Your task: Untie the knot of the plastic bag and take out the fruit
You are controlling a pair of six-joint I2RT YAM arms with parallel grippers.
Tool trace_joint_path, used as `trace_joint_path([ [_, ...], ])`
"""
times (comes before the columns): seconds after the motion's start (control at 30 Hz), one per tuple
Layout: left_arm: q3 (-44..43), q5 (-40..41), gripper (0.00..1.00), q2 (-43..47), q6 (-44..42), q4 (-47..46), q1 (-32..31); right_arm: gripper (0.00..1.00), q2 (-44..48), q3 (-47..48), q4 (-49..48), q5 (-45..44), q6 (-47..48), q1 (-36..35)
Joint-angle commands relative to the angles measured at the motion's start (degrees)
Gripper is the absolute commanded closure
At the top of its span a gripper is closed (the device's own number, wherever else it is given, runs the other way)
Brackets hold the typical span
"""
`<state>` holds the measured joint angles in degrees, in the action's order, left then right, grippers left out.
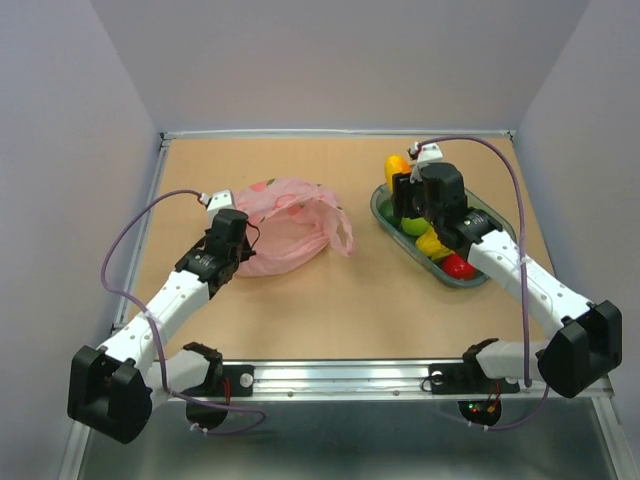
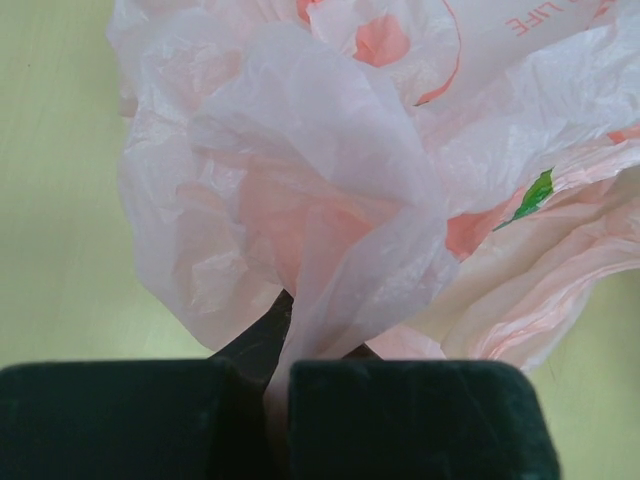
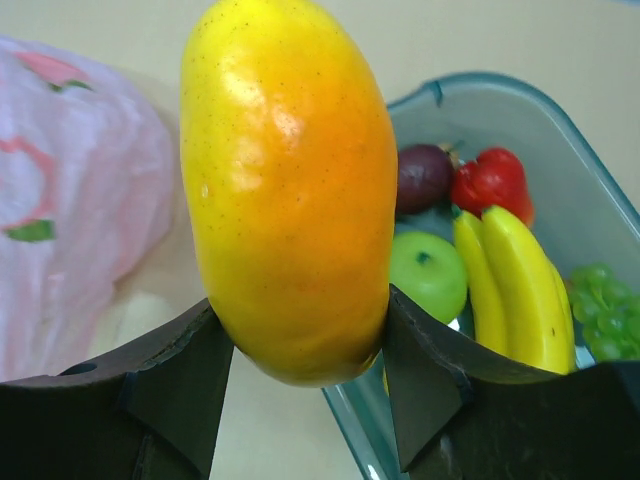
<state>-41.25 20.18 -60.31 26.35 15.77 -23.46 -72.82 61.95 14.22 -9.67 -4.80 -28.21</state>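
Left gripper [image 2: 278, 378] pinched shut; right gripper [image 3: 305, 322] (arm outstretched) clamped.

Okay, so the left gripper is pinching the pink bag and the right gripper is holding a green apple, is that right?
Not quite. The left gripper does pinch the pink bag, but the right gripper holds a yellow-orange fruit, not a green apple. The right wrist view shows this, with the green apple lying in the tray.

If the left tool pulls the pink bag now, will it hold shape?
Probably not: the plastic bag looks thin and crumpled, so it should flop. It looks empty, hence probably light, and may slide with the left tool.
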Motion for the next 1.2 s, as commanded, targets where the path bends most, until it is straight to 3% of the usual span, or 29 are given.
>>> trace_joint_path([
  [0.0,1.6,-1.1,1.00,3.4,-1.9,-2.5,1.1,0.99,0.6,-3.6,3.9,-3.6,-4.0,2.1],
  [0.53,5.0,-3.8,1.00,5.6,-2.9,-5.9,2.9,0.94,-0.4,-8.6,8.8,-4.2,-17.0,20.7],
  [0.67,5.7,-4.4,1.00,5.9,-2.9,-6.5,3.0,0.89,-1.0,-9.0,8.9,-2.5,-17.8,23.8],
  [0.8,5.7,-4.5,1.00,5.8,-3.0,-7.2,3.1,0.57,-1.4,-9.2,8.9,0.2,-18.3,24.3],
  [0.83,5.7,-4.5,1.00,5.8,-2.9,-7.2,3.1,0.40,-1.3,-9.2,8.9,1.1,-18.5,24.3],
  [0.87,5.6,-4.5,1.00,5.8,-3.0,-7.2,3.2,0.32,-1.2,-9.1,8.9,1.8,-18.5,24.3],
  [0.9,5.6,-4.6,1.00,5.9,-3.0,-7.2,3.2,0.14,-0.8,-9.0,8.9,3.1,-18.2,24.2],
  [0.93,5.6,-4.7,1.00,5.9,-2.9,-7.2,3.2,0.08,-0.7,-8.9,8.9,3.8,-17.7,24.2],
  [1.0,5.3,-4.9,1.00,6.2,-3.0,-6.9,3.3,0.00,-0.1,-8.0,9.2,4.8,-16.9,24.3],
  [1.17,3.6,-4.8,1.00,6.9,-2.6,-5.8,3.8,0.00,3.8,-6.1,10.7,4.9,-15.9,24.3],
])
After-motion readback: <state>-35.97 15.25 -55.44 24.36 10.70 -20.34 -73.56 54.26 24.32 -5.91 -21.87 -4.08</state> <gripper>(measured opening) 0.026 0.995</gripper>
